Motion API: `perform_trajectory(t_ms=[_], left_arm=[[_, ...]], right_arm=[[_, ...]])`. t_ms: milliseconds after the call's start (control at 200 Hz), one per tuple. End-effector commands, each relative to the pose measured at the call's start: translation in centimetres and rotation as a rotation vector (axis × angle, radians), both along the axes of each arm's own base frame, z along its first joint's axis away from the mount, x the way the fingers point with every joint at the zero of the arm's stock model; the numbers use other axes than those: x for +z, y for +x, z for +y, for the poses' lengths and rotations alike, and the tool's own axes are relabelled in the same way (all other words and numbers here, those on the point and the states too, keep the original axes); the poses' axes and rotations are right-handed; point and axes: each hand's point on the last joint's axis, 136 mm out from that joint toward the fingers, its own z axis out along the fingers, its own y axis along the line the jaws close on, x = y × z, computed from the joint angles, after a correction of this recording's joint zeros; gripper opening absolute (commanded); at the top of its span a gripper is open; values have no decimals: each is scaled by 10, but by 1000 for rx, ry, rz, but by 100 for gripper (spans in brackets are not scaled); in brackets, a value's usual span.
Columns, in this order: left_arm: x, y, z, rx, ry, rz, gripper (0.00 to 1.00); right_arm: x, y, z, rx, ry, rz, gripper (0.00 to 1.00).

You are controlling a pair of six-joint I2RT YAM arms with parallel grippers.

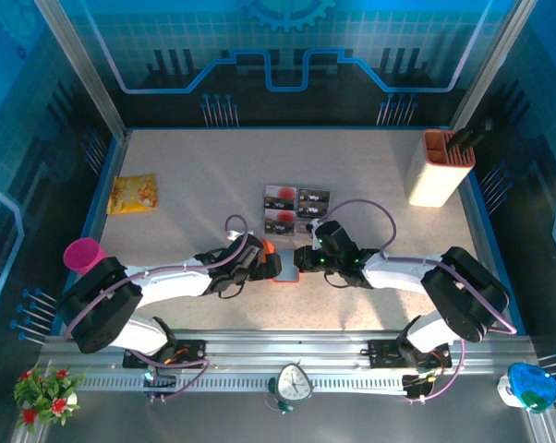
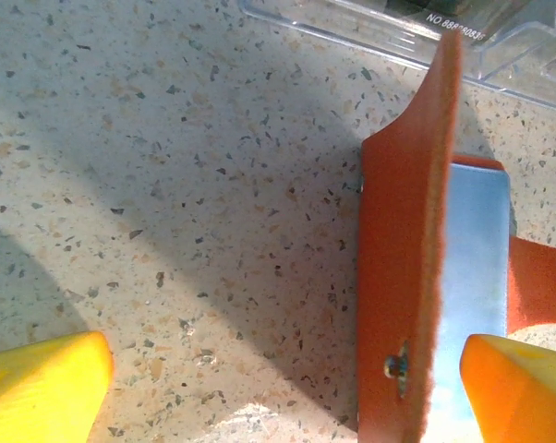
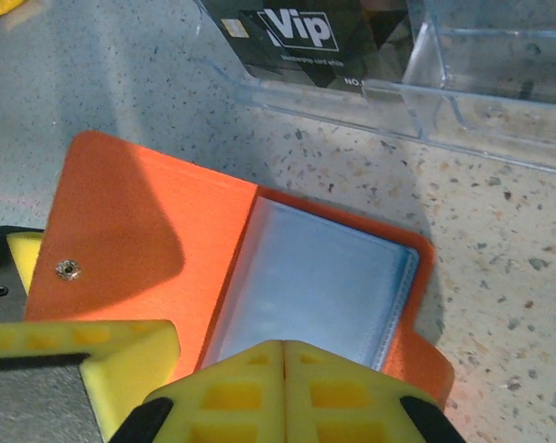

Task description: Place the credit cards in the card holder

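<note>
Orange-red square folding card holder [image 3: 149, 240] lies open, we see, long axis left-to-right on the speckled bench [image 2: 167, 185], flap [image 2: 403, 231] upright inside our wide left tool [image 2: 278, 392], right tool [image 3: 284, 374] closed.

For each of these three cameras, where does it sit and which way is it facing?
Top external: above and behind the arms, looking down on the table; both arms show, left gripper and right gripper at the card holder.
Left wrist: on the left arm, facing down past its open yellow fingers at the card holder's raised flap.
Right wrist: on the right arm, looking down past its shut fingers onto the open pockets.
Shared: both wrist views catch the card holder and the clear tray of credit cards.
</note>
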Motion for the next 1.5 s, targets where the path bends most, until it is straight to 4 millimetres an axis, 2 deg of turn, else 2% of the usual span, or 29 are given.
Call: perform_trajectory(t_ms=[0, 140, 250, 350, 455, 575, 675, 890, 1076, 1351, 1496], left_arm=[[9, -1, 11, 3, 69, 3, 99], [58, 8, 2, 3, -11, -83, 99], [94, 15, -15, -16, -117, -137, 99], [113, 19, -35, -41, -226, -151, 99], [121, 23, -55, -66, -319, -142, 99], [114, 25, -69, -80, -372, -119, 99], [101, 25, -70, -75, -375, -95, 99], [64, 16, -51, -32, -292, -48, 99], [42, 11, -32, -1, -203, -34, 99], [21, 7, -5, 30, -39, -12, 99], [13, 7, -1, 19, 10, 2, 99]], right_arm=[[-2, 2, 1, 15, -13, 4, 8], [-6, 1, -1, 10, -18, 9, 8], [-9, 0, -2, 5, -19, 16, 8], [-13, -2, -4, 0, -25, 26, 7], [-15, -3, -6, -4, -29, 31, 7], [-13, -1, -5, -8, -14, 13, 7], [-14, -3, -6, -9, -16, 14, 7], [-18, -4, -7, -10, -15, 23, 7], [-21, -5, -5, -9, -10, 31, 7], [-20, -4, -4, -6, -6, 31, 6], [-20, -3, -2, -3, -6, 31, 6]])
